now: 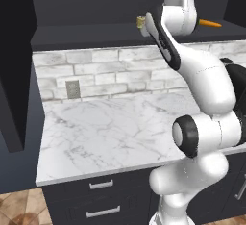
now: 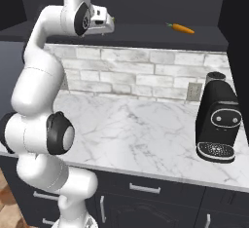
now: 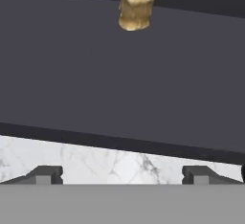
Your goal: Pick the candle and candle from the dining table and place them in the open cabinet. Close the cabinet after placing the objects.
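Observation:
A short squat golden-tan candle (image 3: 136, 8) stands upright on the dark floor of the open cabinet (image 3: 95, 74). It stands well ahead of my fingertips (image 3: 45, 174) and apart from them. My gripper (image 3: 123, 175) is open with nothing between its fingers, and its tips hang over the marble counter just outside the shelf's front edge. In the left base view the raised hand is at the shelf edge, with the gripper (image 1: 145, 27) still short of the candle (image 1: 141, 23). The right base view shows the gripper (image 2: 108, 25) at the same cabinet shelf (image 2: 146, 33).
An orange carrot (image 2: 181, 28) lies on the shelf to the right of the hand. Below runs a marble counter (image 1: 105, 132) backed by white brick. A black coffee machine (image 2: 218, 124) stands on it at the right. A dark cabinet door (image 1: 14, 75) hangs open at the left.

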Robot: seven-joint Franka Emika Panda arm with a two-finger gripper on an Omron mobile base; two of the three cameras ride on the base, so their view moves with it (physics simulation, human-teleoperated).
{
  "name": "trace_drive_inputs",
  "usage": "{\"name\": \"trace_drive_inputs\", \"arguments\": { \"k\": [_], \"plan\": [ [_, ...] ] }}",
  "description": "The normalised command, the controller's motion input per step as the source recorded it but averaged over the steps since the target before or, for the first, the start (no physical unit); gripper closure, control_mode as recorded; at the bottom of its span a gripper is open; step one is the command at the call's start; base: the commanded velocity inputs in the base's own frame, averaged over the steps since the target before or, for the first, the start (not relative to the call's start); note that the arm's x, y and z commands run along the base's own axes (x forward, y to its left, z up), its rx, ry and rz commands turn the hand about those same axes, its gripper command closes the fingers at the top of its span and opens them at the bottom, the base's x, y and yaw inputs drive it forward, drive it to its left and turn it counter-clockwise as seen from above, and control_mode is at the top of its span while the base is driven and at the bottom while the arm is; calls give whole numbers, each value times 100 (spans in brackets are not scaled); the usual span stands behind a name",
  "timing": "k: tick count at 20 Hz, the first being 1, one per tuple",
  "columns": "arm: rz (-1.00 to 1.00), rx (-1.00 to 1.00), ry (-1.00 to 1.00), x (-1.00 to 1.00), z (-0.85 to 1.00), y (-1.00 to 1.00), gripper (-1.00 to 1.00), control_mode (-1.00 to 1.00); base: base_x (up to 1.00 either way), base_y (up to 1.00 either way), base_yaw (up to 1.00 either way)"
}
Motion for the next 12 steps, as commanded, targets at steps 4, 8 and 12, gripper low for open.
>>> {"name": "trace_drive_inputs", "arguments": {
  "k": [4, 8, 12],
  "plan": [
    [0, 2, -2, -95, 0, 0, -100, -100, 0, 0, 0],
    [0, 1, -1, -92, -4, 0, -100, -100, 0, 0, 0],
    [0, 0, -4, -84, -22, -3, -100, -100, 0, 0, 0]
  ]
}}
